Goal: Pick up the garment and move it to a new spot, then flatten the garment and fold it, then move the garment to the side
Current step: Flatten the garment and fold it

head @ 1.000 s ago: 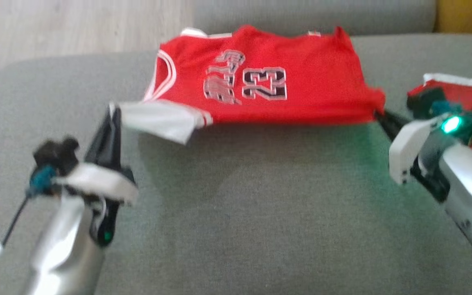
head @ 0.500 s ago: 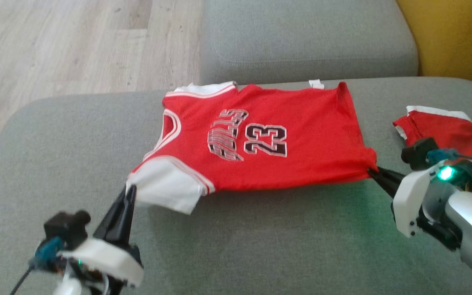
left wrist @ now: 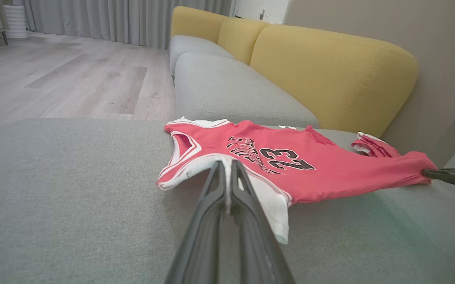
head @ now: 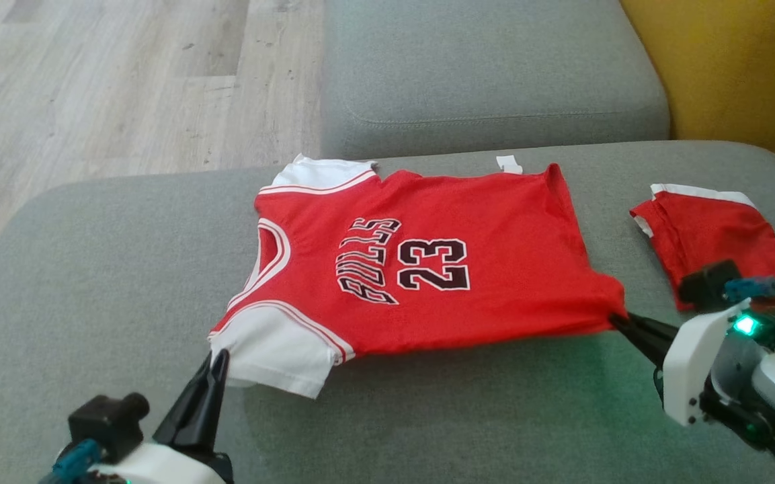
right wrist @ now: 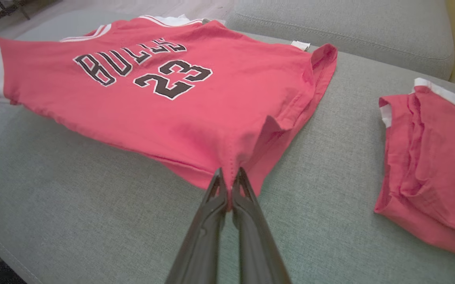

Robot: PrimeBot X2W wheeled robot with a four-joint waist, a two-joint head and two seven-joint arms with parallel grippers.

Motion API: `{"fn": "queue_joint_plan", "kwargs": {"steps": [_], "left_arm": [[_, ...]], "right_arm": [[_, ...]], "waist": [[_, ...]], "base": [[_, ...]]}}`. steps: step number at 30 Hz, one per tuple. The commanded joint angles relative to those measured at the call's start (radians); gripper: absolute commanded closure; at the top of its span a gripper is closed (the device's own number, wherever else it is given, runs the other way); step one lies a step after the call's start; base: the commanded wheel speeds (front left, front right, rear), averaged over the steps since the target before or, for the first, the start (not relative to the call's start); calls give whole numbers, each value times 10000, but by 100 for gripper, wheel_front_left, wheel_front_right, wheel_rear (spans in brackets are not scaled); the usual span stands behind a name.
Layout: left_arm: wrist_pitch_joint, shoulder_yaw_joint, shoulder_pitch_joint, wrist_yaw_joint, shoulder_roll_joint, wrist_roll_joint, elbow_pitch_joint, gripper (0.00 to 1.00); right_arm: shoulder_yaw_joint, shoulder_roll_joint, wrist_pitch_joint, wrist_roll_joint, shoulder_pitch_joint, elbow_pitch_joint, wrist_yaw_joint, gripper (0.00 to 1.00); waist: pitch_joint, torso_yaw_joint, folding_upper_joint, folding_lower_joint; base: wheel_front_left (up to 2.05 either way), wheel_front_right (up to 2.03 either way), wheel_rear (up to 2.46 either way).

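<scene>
You have the jersey (head: 427, 269) stretched between your two grippers over the grey seat cushion (head: 427, 417).

Your left gripper (head: 218, 357) has its fingers pressed together on the edge of the white sleeve (head: 273, 349), at the jersey's near left corner. In the left wrist view the white cloth sits right at the fingertips and drapes down past them on one side.

Your right gripper (head: 619, 321) is clamped on the near right corner, at the hem. In the right wrist view the red cloth gathers into a pucker where it enters the fingertips, with creases running away from the pinch.

Between the two pinches the near edge is raised a little off the cushion, with a shadow under it. The far edge, with the other white sleeve (head: 316, 173) and a small white tag (head: 509, 163), lies on the cushion close to the gap before the next cushion (head: 488, 74). The lettering and the number 23 face up, with the shoulders towards your left and the hem towards your right.

A folded red garment (head: 716, 235) with white trim lies on the same cushion to the right of the jersey, apart from it and just beyond your right wrist. A yellow backrest (head: 730, 67) stands at the far right, and wooden floor (head: 125, 87) shows at the far left.
</scene>
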Motion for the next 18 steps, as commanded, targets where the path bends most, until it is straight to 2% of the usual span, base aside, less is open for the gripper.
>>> {"fn": "queue_joint_plan", "kwargs": {"steps": [1, 10, 18], "left_arm": [[12, 507, -733, 100, 241, 11, -365, 100], [566, 486, -1729, 83, 600, 275, 357, 100], [1166, 327, -3141, -184, 1069, 672, 1186, 100]], "right_arm": [[-381, -292, -4, -61, -18, -285, -7, 100], [-1537, 238, 774, -773, 246, -494, -7, 100], [-2551, 947, 1603, -1461, 61, -560, -7, 100]], "waist": [[66, -83, -1, 1], [476, -432, -1, 1], [938, -646, -1, 1]], "base": [[0, 0, 0], [0, 0, 0], [0, 0, 0]]}}
